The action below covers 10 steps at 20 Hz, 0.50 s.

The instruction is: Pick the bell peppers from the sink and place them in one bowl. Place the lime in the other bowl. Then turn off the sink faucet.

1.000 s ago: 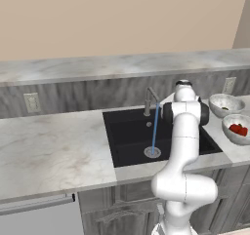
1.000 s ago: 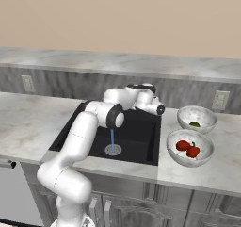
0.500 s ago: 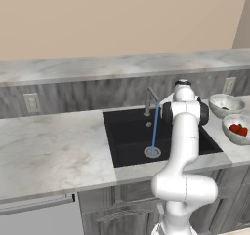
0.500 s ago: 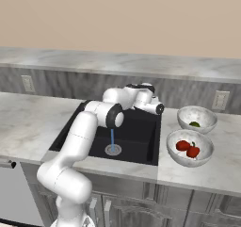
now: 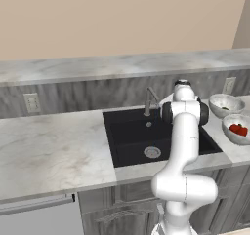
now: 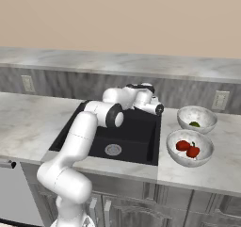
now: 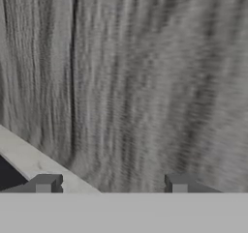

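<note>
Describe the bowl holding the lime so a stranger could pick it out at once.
Start at the black sink set in the marble counter and look to its right, where two grey speckled bowls sit. The bowl with the lime is the rear one, nearer the backsplash. It holds one green fruit; its neighbour holds red peppers.

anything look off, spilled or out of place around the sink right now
Nothing stands out. Two red peppers sit in the near bowl, the lime in the far bowl, and the sink is bare, with no water running.
</note>
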### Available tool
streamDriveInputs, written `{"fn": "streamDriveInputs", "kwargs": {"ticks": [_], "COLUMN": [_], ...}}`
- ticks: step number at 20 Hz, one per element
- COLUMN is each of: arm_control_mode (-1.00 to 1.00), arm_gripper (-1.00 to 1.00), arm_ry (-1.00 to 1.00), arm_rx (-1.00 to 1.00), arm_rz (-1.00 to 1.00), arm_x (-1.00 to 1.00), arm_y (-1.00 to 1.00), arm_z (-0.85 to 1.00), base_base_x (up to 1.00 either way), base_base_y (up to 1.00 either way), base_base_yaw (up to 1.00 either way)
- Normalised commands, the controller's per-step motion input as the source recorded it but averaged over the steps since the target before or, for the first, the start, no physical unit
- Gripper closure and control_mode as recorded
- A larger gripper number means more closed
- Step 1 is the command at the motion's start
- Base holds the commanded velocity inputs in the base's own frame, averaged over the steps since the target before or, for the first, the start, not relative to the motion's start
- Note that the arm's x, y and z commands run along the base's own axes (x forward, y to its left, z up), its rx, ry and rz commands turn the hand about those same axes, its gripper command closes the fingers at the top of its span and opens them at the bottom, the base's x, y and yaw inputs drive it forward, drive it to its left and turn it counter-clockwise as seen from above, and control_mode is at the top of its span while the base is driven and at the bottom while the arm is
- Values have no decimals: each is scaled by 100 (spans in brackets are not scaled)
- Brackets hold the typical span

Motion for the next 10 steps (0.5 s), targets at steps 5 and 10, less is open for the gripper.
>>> {"fn": "streamDriveInputs", "kwargs": {"ticks": [5, 10], "arm_control_mode": [-100, -100], "arm_gripper": [-100, -100], "arm_ry": [0, 0], "arm_rx": [6, 4], "arm_rz": [5, 4], "arm_x": [34, 28], "arm_y": [46, 65], "arm_z": [0, 0], "base_base_x": [0, 0], "base_base_y": [0, 0], "base_base_yaw": [0, 0]}}
